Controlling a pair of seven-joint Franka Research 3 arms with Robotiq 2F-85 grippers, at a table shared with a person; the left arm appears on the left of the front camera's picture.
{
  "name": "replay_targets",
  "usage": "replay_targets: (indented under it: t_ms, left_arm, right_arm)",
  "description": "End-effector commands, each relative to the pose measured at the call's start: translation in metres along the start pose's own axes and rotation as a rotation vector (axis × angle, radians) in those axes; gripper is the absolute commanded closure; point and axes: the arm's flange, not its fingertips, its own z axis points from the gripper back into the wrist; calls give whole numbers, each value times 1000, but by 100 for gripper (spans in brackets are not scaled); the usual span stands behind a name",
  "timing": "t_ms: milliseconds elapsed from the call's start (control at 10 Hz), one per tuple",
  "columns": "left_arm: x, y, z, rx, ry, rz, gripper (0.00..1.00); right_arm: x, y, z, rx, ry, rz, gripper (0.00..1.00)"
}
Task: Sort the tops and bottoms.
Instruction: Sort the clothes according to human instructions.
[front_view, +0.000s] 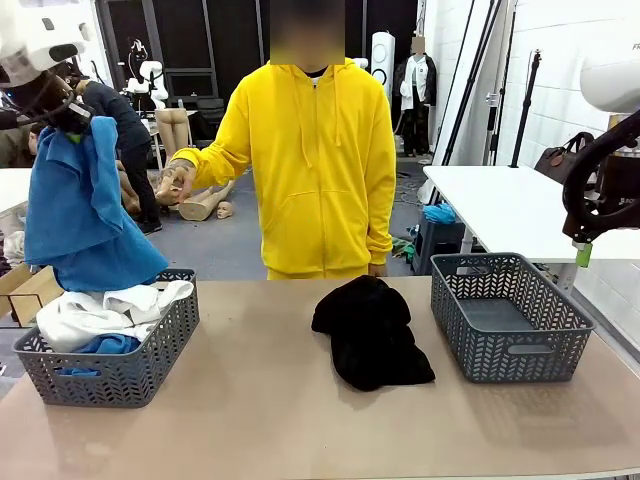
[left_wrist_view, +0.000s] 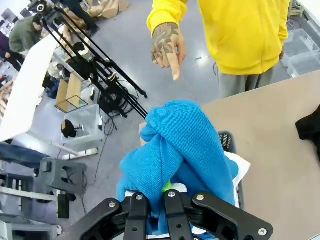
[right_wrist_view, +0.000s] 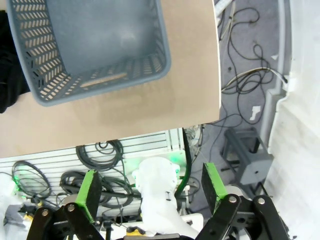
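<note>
Left gripper (left_wrist_view: 167, 200): pinches a blue shirt (front_view: 85, 215) by a bunched fold, high above the left basket (front_view: 110, 370); the green pads are mostly buried in the cloth.
Blue shirt: hangs free below the grip, its lowest folds just over the basket's rear rim.
Left basket: holds a white shirt (front_view: 105, 310) on top and another blue shirt (front_view: 105, 345) beneath, so it serves as the place for tops.
Right gripper (right_wrist_view: 150, 187): spread wide, holding nothing, raised beyond the right end of the counter (front_view: 300, 430).
Right basket (front_view: 510, 320): bare inside, apparently meant for the bottoms.
Black garment (front_view: 370, 335): heaped on the counter between the baskets, nearer the right one, not yet sorted.
Person's hand (left_wrist_view: 167, 47): points a finger downward, beyond the counter's far edge.
Doing the step well: the arm should lower the shirt straight down over the basket's centre until the hem piles inside, and let go only then.
Risk: a release from this height could leave cloth draped over the rim.
</note>
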Motion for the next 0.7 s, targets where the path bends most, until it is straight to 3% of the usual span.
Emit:
replay_targets:
  t_ms: [0, 300, 600]
  left_arm:
    - [12, -1, 11, 18, -25, -27, 100]
    - [-1, -10, -1, -15, -1, -38, 100]
    - [-36, 4, -46, -142, 134, 42, 100]
  right_arm:
    - [1, 2, 0, 15, 1, -6, 0]
    - [1, 2, 0, 15, 1, -6, 0]
    - [1, 2, 0, 15, 1, -6, 0]
